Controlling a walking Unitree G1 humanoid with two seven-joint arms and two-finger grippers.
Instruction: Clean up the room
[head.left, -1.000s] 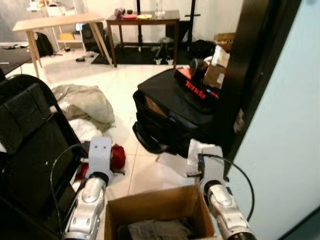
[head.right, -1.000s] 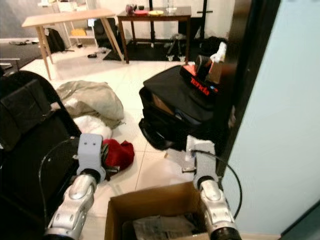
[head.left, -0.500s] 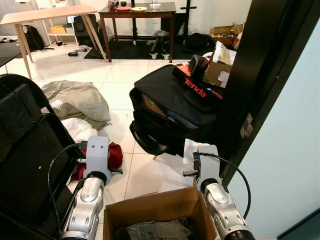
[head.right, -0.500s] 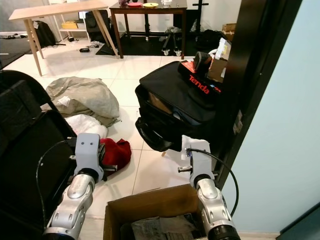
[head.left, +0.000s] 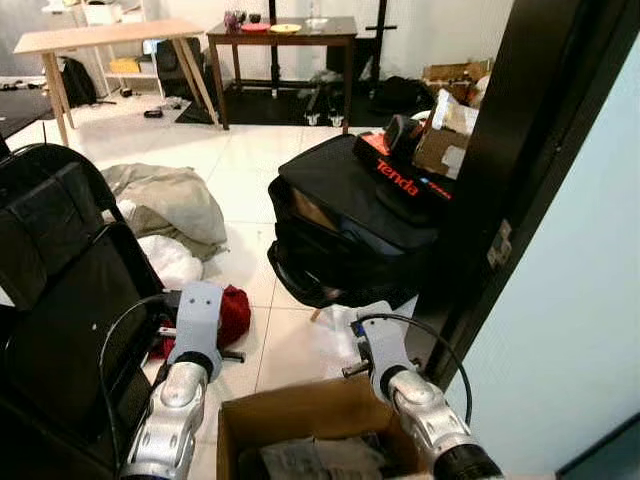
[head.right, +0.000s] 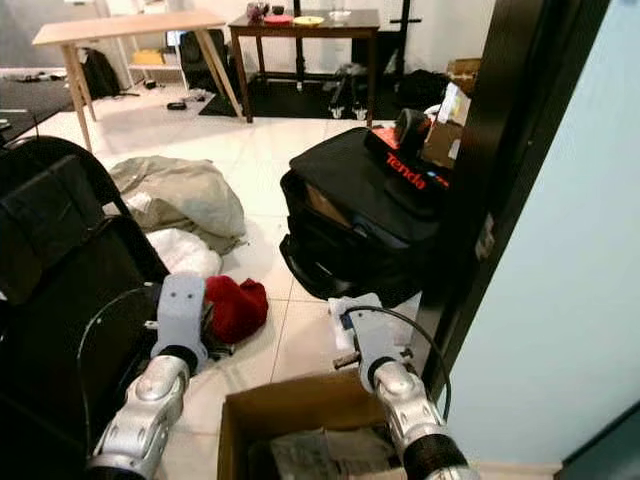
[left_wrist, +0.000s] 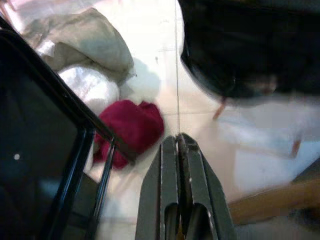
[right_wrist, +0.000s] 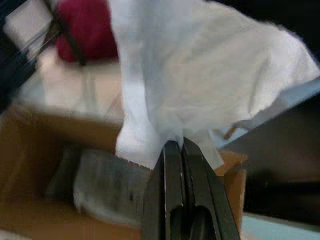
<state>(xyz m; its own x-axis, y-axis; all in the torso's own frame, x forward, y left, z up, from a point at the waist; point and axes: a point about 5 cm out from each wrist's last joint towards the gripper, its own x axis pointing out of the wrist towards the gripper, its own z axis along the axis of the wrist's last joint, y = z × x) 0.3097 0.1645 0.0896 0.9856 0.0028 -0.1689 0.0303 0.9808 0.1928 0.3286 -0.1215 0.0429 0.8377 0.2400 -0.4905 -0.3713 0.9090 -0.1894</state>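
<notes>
- Right end effector (right_wrist: 174, 145): fingers clenched on a corner of a white tissue (right_wrist: 210, 75), which fans out beyond the fingertips; it is held above the far rim of the cardboard box (head.left: 300, 415).
- Left end effector (left_wrist: 177, 140): fingers pressed together, grasping nothing, held over the tiled floor (head.left: 240, 170) near a red cloth (head.left: 233, 312).
- Cardboard box: open, standing between the two arms, with crumpled grey paper (head.left: 310, 460) inside.
- Red cloth: lies on the floor just beside a black chair (head.left: 60, 300), touching its frame.
- Beige cloth (head.left: 170, 200) and a white bundle (head.left: 168, 262): heaped on the floor beyond the red cloth.
- Black suitcase (head.left: 350, 225): lies flat near a dark door frame (head.left: 500, 180), carrying a red-lettered box (head.left: 400, 180).
- Background: a pale wooden worktop (head.left: 100, 38) and a dark worktop (head.left: 285, 30) stand by the far wall.
</notes>
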